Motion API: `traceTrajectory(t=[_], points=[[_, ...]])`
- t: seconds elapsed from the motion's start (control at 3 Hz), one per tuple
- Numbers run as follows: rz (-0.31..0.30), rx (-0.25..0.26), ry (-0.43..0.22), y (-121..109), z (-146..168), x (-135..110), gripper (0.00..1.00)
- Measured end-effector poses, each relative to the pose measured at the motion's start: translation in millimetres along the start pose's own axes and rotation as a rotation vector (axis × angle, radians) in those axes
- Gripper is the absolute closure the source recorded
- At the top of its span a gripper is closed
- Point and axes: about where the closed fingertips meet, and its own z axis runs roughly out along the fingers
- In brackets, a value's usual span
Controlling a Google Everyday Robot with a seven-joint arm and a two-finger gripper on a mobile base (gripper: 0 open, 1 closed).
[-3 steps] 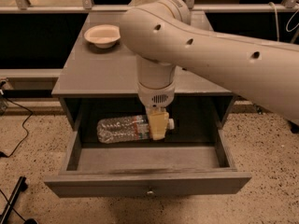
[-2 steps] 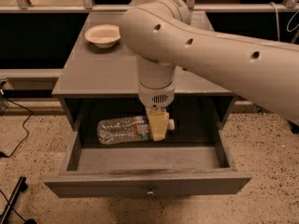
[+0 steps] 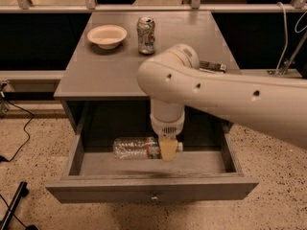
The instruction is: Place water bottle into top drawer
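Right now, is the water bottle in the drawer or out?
In. The water bottle is held on its side inside the open top drawer, the gripper down at its cap end.

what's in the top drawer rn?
The water bottle is held on its side in the middle of the top drawer. The gripper covers its neck. The drawer's rear corners are hidden under the tabletop.

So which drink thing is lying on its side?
The water bottle, in the top drawer by the gripper; the soda can stands upright on the tabletop.
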Motion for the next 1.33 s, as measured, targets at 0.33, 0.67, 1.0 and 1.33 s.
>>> traceTrajectory(t=[0.33, 0.67, 1.0, 1.33], points=[[0.038, 0.046, -0.011, 1, 42, 12, 1.00], [0.056, 0.068, -0.028, -3, 70, 19, 1.00], [0.076, 0.082, -0.058, -13, 87, 24, 1.00], [0.069, 0.050, -0.108, -27, 99, 25, 0.83]])
